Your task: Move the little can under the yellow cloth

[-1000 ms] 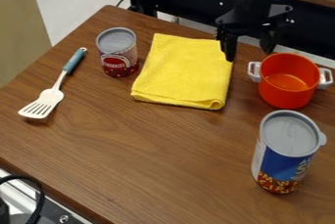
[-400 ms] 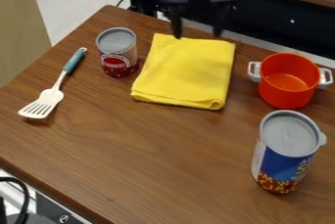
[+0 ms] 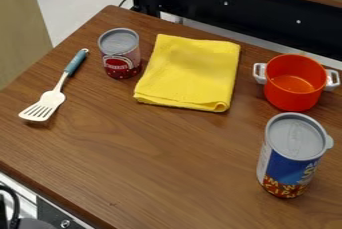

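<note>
Well to the left of the yellow cloth (image 3: 188, 73), a slotted spatula (image 3: 50, 98) is lying flat on the table (image 3: 153, 163), its handle pointing toward the far edge. Between spatula and cloth, the little can (image 3: 120, 55) is standing upright, just beside the cloth's left edge and outside it, so the move is looking undone. The black gripper (image 3: 172, 3) is out of view; whether it is opening, closing or gripping anything, I cannot tell. The cloth itself is lying folded and fairly flat, with no lump suggesting anything beneath it. To its right, an orange pot (image 3: 294, 85) with white handles is standing near, and a tall lidded can (image 3: 290, 158) is standing toward the camera, right of the cloth's near corner. As I am judging it, everything is remaining: grasping the little can, lifting it and bringing it to the cloth. "Under" is leaving some doubt: tucking the can beneath would be requiring a raised edge, while setting it on the near side would be needing only a carry.
</note>
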Robot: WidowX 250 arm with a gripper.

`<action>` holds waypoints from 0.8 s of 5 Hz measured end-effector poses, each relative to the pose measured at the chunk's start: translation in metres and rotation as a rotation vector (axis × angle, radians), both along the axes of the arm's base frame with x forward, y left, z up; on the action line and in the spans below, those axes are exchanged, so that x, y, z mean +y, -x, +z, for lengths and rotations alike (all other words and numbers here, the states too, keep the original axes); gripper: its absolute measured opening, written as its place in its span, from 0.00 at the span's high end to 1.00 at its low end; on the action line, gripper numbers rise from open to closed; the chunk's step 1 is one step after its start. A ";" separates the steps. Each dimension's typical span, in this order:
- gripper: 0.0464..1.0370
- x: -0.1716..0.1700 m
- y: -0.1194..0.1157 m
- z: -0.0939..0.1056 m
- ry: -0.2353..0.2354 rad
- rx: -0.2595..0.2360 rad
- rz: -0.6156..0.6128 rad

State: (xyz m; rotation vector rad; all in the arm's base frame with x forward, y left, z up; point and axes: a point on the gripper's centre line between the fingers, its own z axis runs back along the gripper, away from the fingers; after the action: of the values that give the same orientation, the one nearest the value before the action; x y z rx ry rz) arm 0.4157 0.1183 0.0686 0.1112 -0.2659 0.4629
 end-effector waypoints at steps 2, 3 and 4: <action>0.04 0.051 0.007 -0.019 0.022 -0.011 -0.042; 0.04 0.065 0.016 -0.020 0.034 0.015 -0.070; 0.04 0.072 0.012 -0.028 0.053 0.026 -0.071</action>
State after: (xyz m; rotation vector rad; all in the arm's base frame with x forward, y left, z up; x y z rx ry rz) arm 0.4036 0.1907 0.0410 0.0558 -0.2312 0.3977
